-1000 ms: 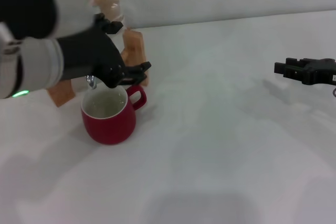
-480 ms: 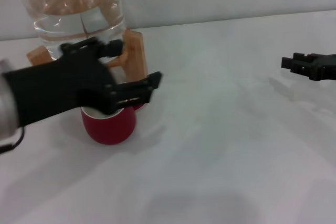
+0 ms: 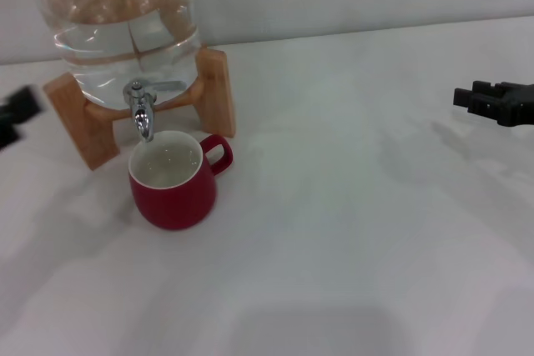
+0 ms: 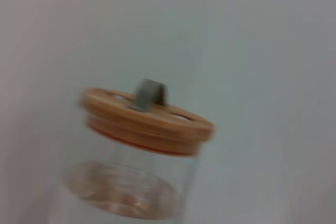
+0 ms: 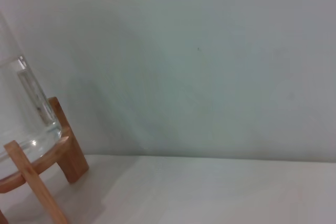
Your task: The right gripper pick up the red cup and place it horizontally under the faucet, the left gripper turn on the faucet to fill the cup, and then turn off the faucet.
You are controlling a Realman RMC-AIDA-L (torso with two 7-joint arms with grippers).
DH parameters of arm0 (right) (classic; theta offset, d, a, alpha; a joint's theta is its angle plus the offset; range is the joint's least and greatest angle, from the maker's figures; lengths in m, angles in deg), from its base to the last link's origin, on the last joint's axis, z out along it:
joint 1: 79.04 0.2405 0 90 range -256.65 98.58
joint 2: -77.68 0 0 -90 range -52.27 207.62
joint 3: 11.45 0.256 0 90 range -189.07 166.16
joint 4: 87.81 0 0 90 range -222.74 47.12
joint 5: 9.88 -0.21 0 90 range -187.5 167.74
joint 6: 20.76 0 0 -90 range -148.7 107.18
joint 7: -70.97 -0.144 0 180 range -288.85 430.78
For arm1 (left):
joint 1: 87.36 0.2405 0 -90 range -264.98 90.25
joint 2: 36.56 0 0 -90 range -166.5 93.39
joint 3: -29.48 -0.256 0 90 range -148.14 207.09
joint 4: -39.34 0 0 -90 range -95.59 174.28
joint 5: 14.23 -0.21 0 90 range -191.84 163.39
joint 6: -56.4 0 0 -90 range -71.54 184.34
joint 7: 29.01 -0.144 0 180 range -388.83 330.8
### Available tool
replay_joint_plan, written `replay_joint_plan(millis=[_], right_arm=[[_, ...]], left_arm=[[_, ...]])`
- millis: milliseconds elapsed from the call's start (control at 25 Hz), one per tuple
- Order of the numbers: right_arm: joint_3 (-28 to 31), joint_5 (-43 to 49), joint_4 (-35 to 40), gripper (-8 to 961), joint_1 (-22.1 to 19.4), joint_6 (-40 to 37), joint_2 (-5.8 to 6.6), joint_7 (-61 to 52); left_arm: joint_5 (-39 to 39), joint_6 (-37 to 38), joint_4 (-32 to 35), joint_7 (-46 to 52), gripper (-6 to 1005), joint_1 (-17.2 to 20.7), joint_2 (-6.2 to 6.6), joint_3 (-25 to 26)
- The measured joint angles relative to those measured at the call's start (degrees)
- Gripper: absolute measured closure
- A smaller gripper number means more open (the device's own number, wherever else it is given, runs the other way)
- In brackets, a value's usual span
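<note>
You have: cup (image 3: 173, 181), upright on the surface (image 3: 350, 231), directly under the faucet (image 3: 142, 110). Left tool (image 3: 15, 114) at frame edge, right tool (image 3: 484, 102) far right; left open, right half open.

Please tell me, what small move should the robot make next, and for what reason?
Probably only a retreat: the left gripper, at the head view's left edge, should finish moving to rest. The red cup stands upright under the faucet with water inside, and no stream is visible at the spout, so the filling looks done. The right gripper waits far to the right, apart from the cup.
</note>
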Motion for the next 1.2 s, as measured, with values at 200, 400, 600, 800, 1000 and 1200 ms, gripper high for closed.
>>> replay_joint_plan(millis=[200, 400, 600, 800, 1000, 1200], right_arm=[[1.4, -0.4, -0.6, 516, -0.3, 1.7, -0.33, 2.4], [4.4, -0.6, -0.7, 516, -1.2, 5.4, -1.36, 6.8], [5.0, -0.5, -0.7, 516, -1.7, 6.9, -1.75, 9.7], [5.1, -0.5, -0.7, 516, -2.2, 7.7, -2.53, 16.0], [11.5, -1.2, -0.3, 516, -3.7, 8.3, -5.8, 24.6], [16.6, -1.9, 0.8, 516, -4.3, 9.0, -6.77, 25.0]], left_arm=[[6.5, -4.1, -10.7, -4.9, 123, -1.8, 0.02, 8.6], [11.9, -13.5, -27.8, -11.1, 123, -7.6, 0.2, 19.0], [11.2, -25.1, -46.4, -17.0, 123, -15.6, 0.56, 33.6], [7.1, -28.4, -57.6, -21.7, 123, -19.7, 0.74, 44.7], [6.5, -26.1, -59.7, -22.3, 123, -20.3, 0.75, 46.3], [5.3, -25.5, -60.3, -25.1, 123, -20.1, 0.58, 46.4]])
